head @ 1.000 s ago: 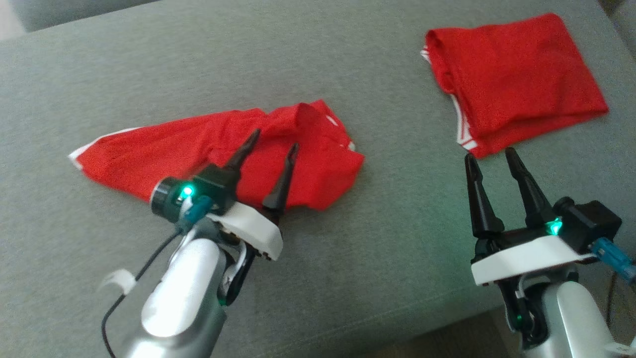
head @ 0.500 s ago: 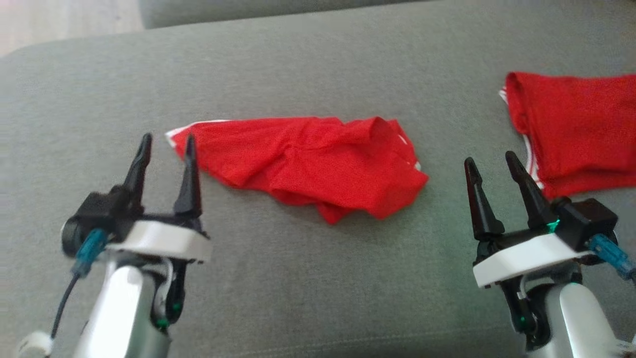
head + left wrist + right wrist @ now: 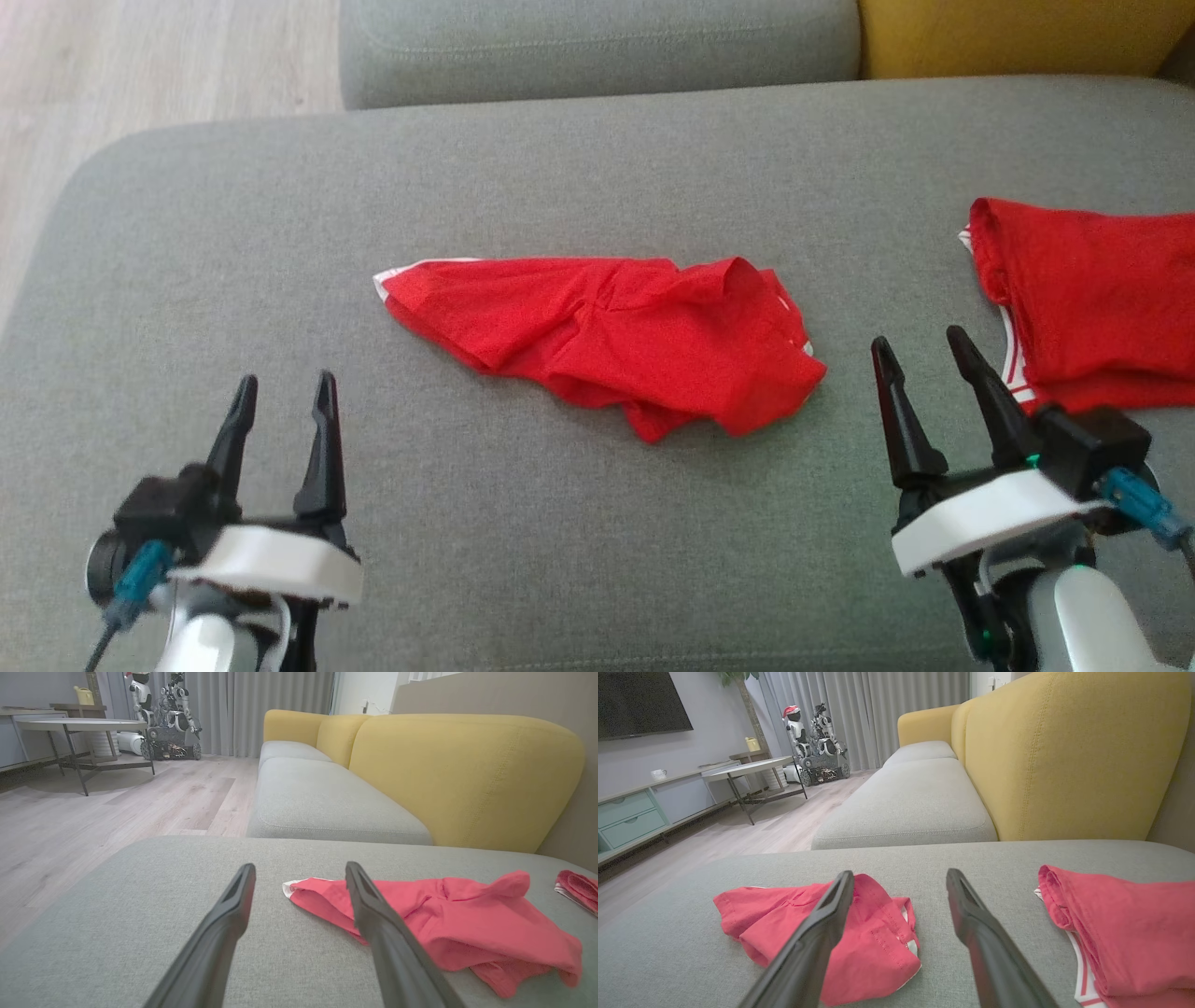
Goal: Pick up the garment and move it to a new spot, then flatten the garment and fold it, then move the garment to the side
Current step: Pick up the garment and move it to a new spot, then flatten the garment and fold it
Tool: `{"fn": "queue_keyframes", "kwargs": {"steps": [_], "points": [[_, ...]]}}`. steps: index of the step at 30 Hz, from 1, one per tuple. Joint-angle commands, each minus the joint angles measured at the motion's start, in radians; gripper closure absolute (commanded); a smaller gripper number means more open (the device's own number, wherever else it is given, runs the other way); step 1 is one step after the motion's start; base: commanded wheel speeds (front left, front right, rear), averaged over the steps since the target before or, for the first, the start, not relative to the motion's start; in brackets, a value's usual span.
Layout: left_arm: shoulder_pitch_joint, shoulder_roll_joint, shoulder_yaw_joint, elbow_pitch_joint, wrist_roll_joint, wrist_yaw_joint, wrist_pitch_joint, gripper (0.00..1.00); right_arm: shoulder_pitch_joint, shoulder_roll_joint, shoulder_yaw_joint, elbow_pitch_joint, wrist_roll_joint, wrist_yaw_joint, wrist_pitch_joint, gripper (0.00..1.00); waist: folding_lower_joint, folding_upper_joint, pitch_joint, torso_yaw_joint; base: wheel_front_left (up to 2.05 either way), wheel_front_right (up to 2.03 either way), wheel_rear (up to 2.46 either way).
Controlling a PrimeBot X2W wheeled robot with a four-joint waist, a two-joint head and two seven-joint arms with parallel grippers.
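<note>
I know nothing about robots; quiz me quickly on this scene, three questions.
1. True or false: the left pincer and the right pincer are both open and empty.
2. The folded red garment lies on the robot's: A left, B right.
3. Fill in: the crumpled red garment rests on a ____ sofa cushion.
Key: 1 true; 2 B; 3 grey.

a: any lettering to read on the red garment (image 3: 607,341) ahead of the jaws?
b: no, nothing legible there, nor on the folded red cloth (image 3: 1092,308) just beyond the right jaws.
</note>
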Motion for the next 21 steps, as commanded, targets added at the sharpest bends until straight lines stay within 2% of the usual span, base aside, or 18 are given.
{"fn": "queue_keyframes", "kwargs": {"steps": [1,21], "points": [[-0.008,0.023,0.038,-0.052,0.0,0.01,0.005,0.0,-0.001,-0.002,0.019,-0.04,0.0,-0.001,0.003,0.0,0.0,0.0,-0.013,-0.003,0.0,0.0,0.0],[0.094,0.04,0.018,-0.135,-0.011,0.032,0.059,0.0,0.059,-0.002,0.012,-0.059,0.002,-0.001,0.027,0.0,0.0,0.0,-0.068,-0.006,0.0,0.0,0.0]]}}
